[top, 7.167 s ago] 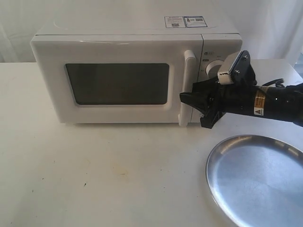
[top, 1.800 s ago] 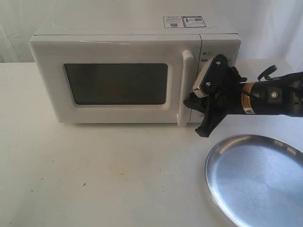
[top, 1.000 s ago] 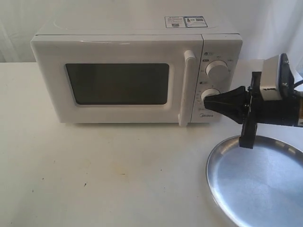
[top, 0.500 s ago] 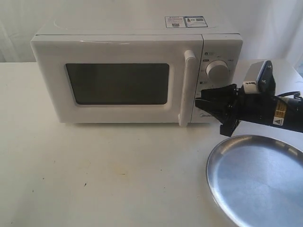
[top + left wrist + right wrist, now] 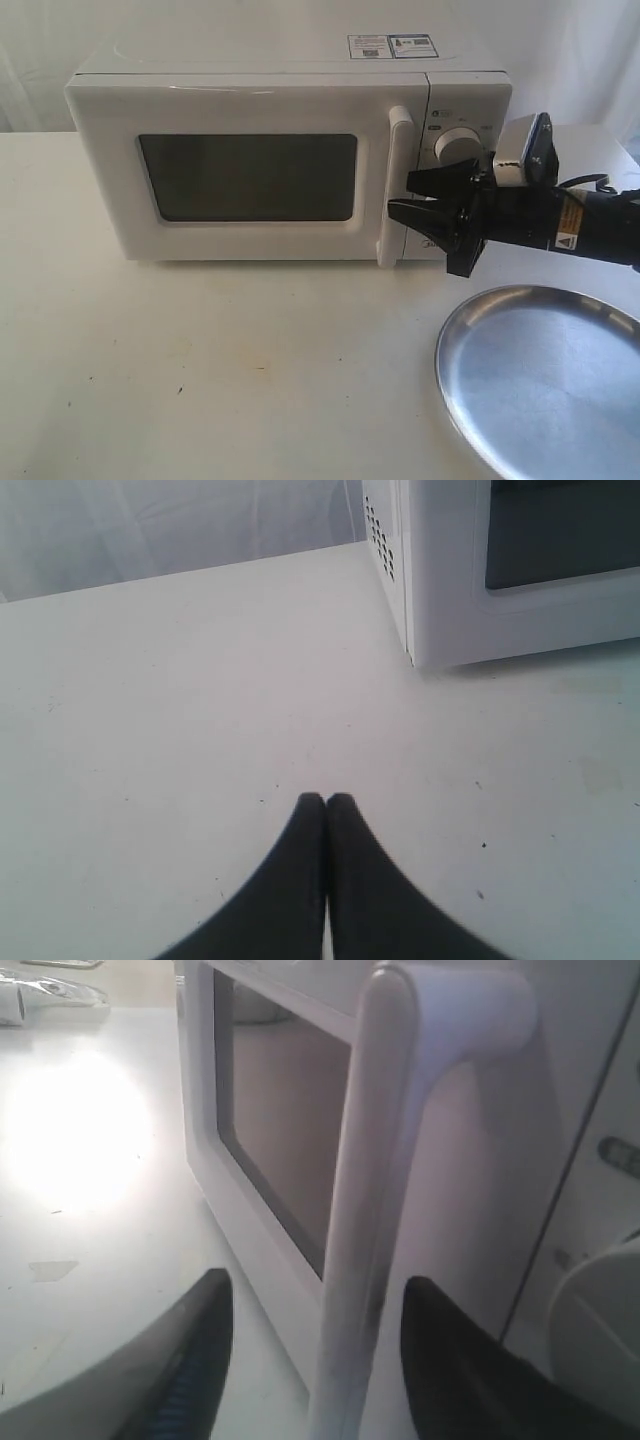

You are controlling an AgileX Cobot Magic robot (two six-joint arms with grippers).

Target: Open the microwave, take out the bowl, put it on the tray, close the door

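The white microwave (image 5: 280, 85) stands at the back of the table with its door (image 5: 248, 178) shut. Its dark window hides the inside, so the bowl is not visible. My right gripper (image 5: 400, 196) reaches in from the right and is open, one finger on each side of the vertical white handle (image 5: 397, 160). In the right wrist view the handle (image 5: 370, 1190) runs between the two dark fingers (image 5: 195, 1360), with gaps on both sides. The silver tray (image 5: 545, 380) lies empty at the front right. My left gripper (image 5: 326, 800) is shut and empty above bare table.
Two round dials (image 5: 458, 146) sit on the panel right of the handle, just behind my right arm. The left wrist view shows the microwave's left front corner (image 5: 450, 590) and its side vents. A white curtain hangs behind the table.
The right gripper had pulled back to the right above the tray's far rim. It has since swung left again and now straddles the handle. The door stays shut.
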